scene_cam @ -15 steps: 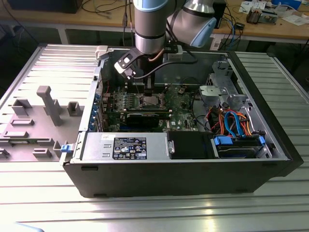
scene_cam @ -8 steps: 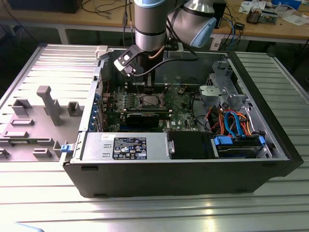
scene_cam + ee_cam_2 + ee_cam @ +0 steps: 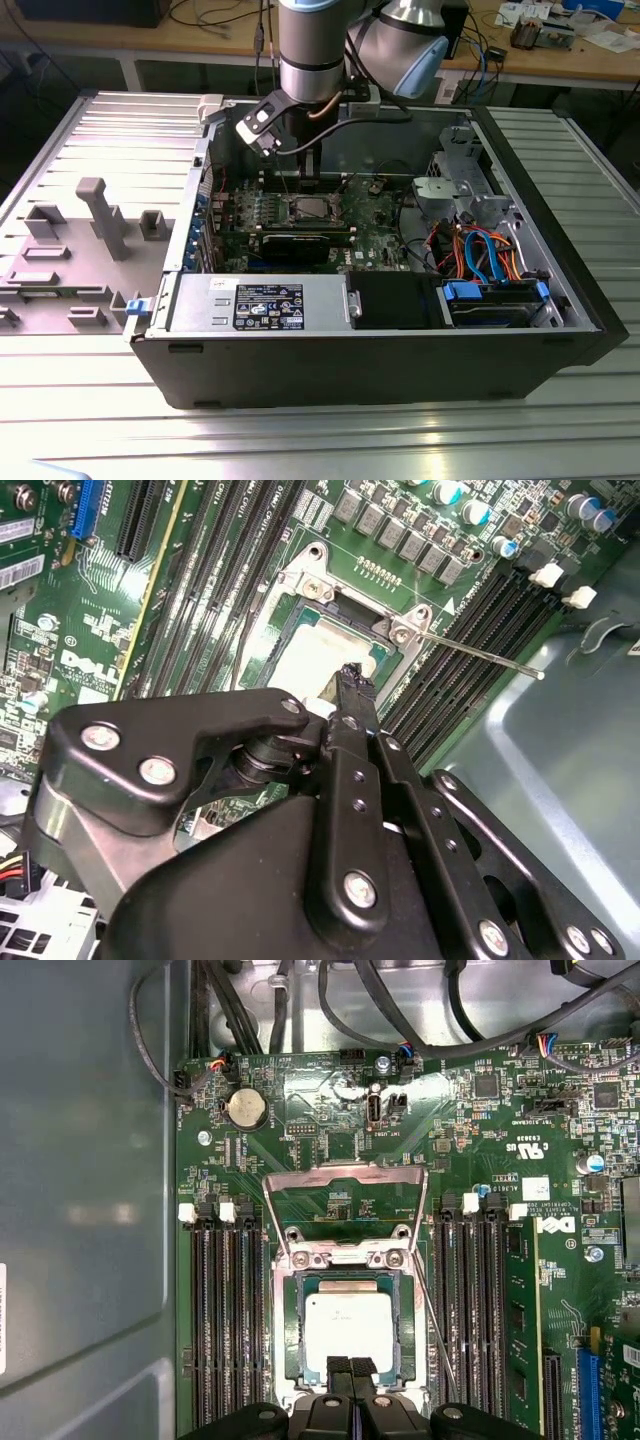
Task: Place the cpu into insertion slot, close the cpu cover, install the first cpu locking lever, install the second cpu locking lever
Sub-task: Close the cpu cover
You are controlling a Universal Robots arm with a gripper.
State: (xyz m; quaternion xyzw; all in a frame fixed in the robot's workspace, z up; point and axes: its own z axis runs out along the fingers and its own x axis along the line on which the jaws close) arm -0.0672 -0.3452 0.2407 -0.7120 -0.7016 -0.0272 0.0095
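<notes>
Now | cpu (image 3: 348,1325) seated in insertion slot (image 3: 291,1335) | tool (image 3: 351,1364) pressed together over cpu's edge | cpu cover (image 3: 340,1173) open beyond the opposite edge

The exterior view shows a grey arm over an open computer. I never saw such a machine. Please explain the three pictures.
It is a robot arm working inside an open computer case. The exterior view is from a camera standing apart; both wrist views come from cameras riding on the arm, looking at the green board. The cpu lies in the insertion slot. The cpu cover stands open. The end effector is shut just over the cpu and seems to hold nothing.
</notes>
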